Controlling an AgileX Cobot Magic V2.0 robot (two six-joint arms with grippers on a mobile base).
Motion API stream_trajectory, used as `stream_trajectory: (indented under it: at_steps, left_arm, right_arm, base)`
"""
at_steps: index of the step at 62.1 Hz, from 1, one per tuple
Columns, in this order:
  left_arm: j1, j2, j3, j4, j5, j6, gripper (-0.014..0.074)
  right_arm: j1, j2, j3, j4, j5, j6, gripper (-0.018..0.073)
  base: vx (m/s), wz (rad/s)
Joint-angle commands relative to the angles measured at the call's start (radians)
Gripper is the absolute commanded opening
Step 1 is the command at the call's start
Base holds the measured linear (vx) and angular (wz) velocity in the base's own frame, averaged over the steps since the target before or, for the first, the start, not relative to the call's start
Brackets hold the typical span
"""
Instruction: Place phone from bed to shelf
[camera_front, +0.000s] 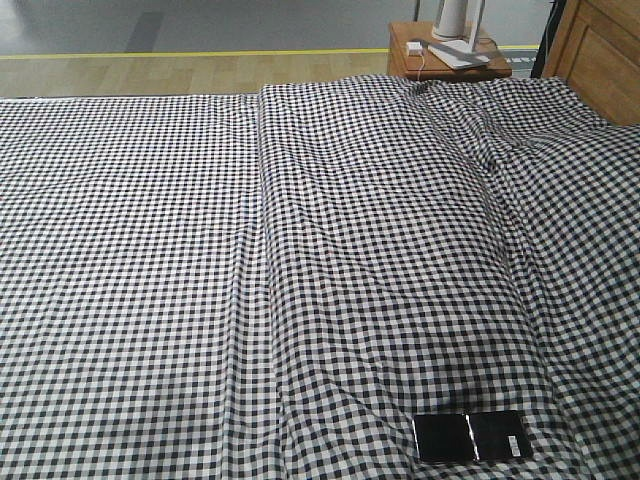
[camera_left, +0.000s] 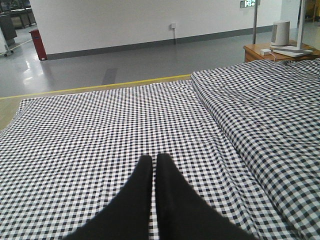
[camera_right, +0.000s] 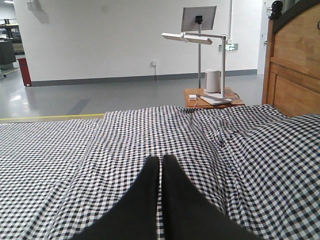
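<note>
The black phone (camera_front: 470, 436) lies flat on the bed (camera_front: 300, 280), on the gingham sheet near the front edge at the right, with a crease line across its middle. Neither gripper shows in the front view. In the left wrist view my left gripper (camera_left: 153, 159) hangs over bare sheet, its two black fingers almost touching and nothing between them. My right gripper (camera_right: 161, 159) is likewise shut and empty above the sheet. The phone is out of both wrist views. The shelf is out of view.
A small brown side table (camera_front: 448, 60) stands beyond the bed's far right corner, carrying a white lamp base (camera_right: 216, 99) and a white cylinder (camera_right: 212, 80). The wooden headboard (camera_right: 292, 70) rises at the right. Grey floor with a yellow line (camera_front: 200, 53) lies beyond the bed.
</note>
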Motion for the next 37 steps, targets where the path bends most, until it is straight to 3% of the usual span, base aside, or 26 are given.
stream_trajectory:
  at_steps: [1,37]
  left_arm:
    - [-0.004,-0.013,-0.021,-0.009,-0.072,-0.006,0.0001]
    - [-0.004,-0.013,-0.021,-0.009,-0.072,-0.006,0.0001]
  right_arm:
    - [-0.003,-0.008,0.005,-0.008,-0.075,0.0,-0.001]
    - [-0.007,-0.008,0.004,-0.009,-0.095,-0.001,-0.001]
  base:
    - [0.0,0.0]
    - [0.0,0.0]
